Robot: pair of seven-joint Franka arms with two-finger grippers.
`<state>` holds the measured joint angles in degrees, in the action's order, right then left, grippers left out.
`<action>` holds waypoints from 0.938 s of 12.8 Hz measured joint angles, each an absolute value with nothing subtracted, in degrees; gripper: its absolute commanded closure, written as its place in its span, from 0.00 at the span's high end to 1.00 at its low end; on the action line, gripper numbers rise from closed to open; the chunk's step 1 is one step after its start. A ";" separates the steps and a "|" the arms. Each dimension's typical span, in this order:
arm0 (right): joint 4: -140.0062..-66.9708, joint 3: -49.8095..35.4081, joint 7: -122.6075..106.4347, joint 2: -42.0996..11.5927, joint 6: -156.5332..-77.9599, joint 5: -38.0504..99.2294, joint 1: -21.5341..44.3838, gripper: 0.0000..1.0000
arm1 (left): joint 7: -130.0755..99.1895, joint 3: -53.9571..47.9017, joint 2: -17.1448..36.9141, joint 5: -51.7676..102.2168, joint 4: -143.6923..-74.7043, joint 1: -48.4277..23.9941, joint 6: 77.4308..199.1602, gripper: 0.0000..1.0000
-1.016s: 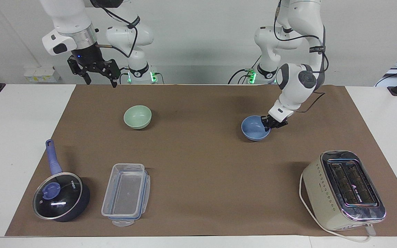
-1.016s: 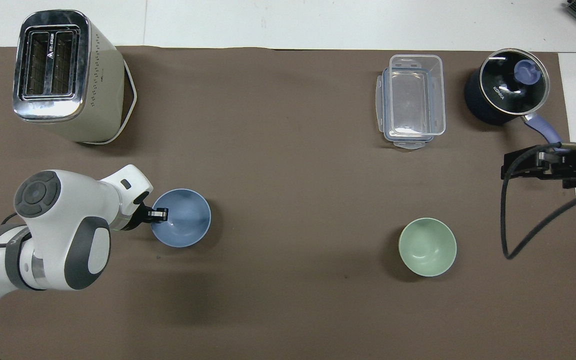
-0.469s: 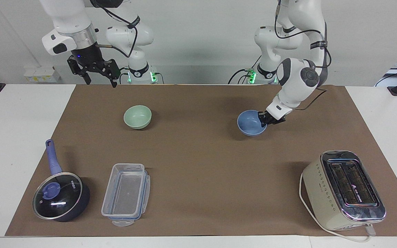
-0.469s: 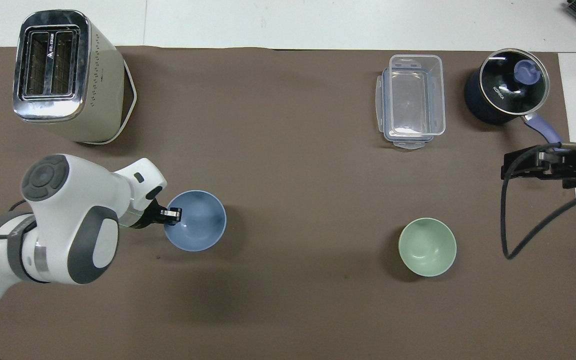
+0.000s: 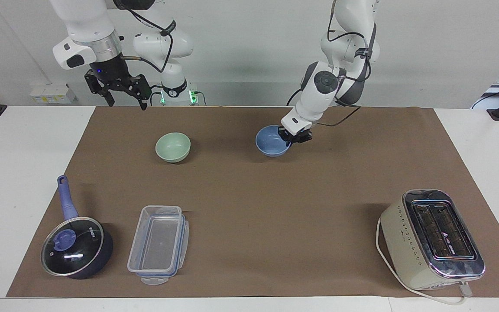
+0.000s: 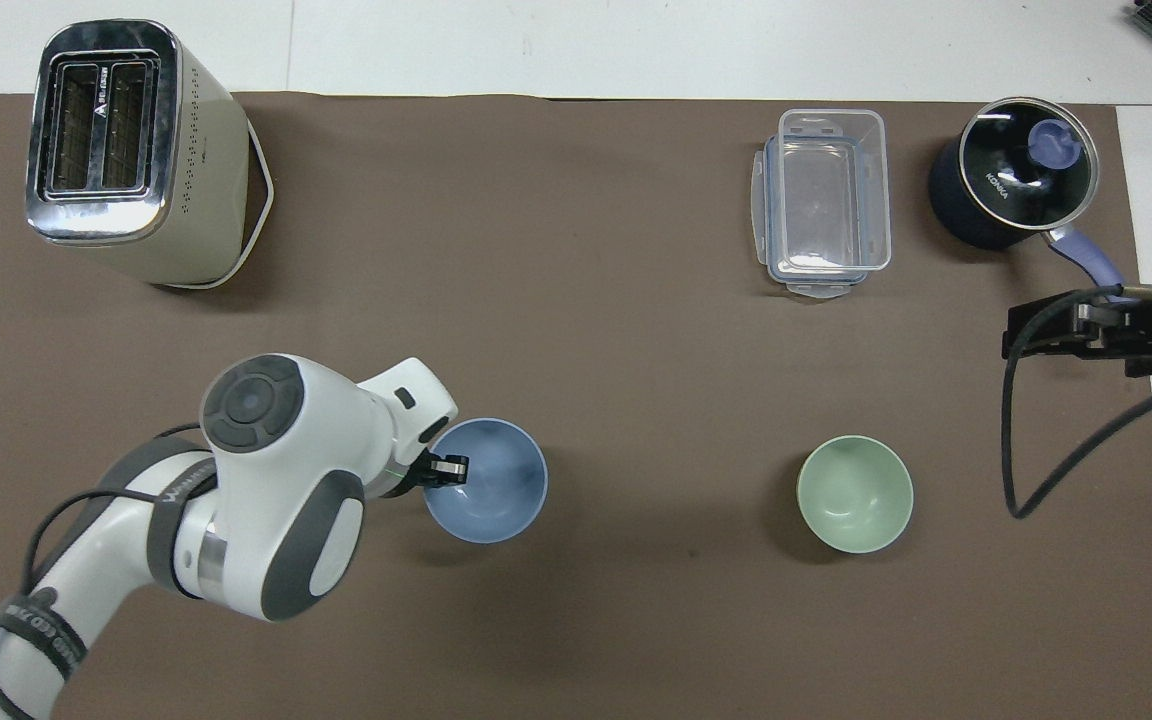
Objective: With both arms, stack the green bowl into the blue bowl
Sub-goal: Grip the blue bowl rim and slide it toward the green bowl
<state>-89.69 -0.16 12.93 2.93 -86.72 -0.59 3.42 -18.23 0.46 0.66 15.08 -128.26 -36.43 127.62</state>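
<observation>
The periwinkle-blue bowl [image 5: 270,142] hangs low over the brown mat near the table's middle, and it also shows in the overhead view [image 6: 496,485]. My left gripper [image 5: 291,138] is shut on its rim on the side toward the left arm's end, as the overhead view [image 6: 448,470] also shows. The pale mint-green bowl [image 5: 173,147] stands upright on the mat toward the right arm's end, seen in the overhead view [image 6: 855,493] too. My right gripper [image 5: 121,94] is open and empty, raised over the mat's edge at the right arm's end, and waits.
A cream toaster [image 5: 431,238] stands farthest from the robots at the left arm's end. A clear plastic container [image 5: 158,245] and a dark blue lidded saucepan [image 5: 76,247] stand farther from the robots than the green bowl.
My left gripper has carried the blue bowl along the mat toward the green bowl and a little nearer to the robots. The right arm and the green bowl have not moved.
</observation>
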 measured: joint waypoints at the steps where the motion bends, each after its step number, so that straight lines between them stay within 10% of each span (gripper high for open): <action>1: -89.69 -0.16 12.93 2.93 -86.72 -0.59 3.42 1.00 | -20.30 0.48 0.82 15.17 -128.71 -38.31 129.22 0.00; 4: -89.71 -0.16 12.93 2.93 -86.72 -0.59 3.42 1.00 | -22.93 0.52 1.89 15.32 -131.02 -41.45 134.03 0.00; 5: -89.71 -0.16 12.93 2.93 -86.72 -0.59 3.42 1.00 | -22.96 0.55 2.38 15.39 -131.73 -41.76 135.36 0.38; 6: -89.71 -0.16 12.93 2.93 -86.72 -0.59 3.42 1.00 | -22.97 0.54 2.78 15.49 -132.07 -41.79 135.88 0.99; 12: -89.71 -0.16 12.93 2.93 -86.72 -0.59 3.42 1.00 | -23.74 2.00 2.13 16.10 -129.00 -40.99 132.39 1.00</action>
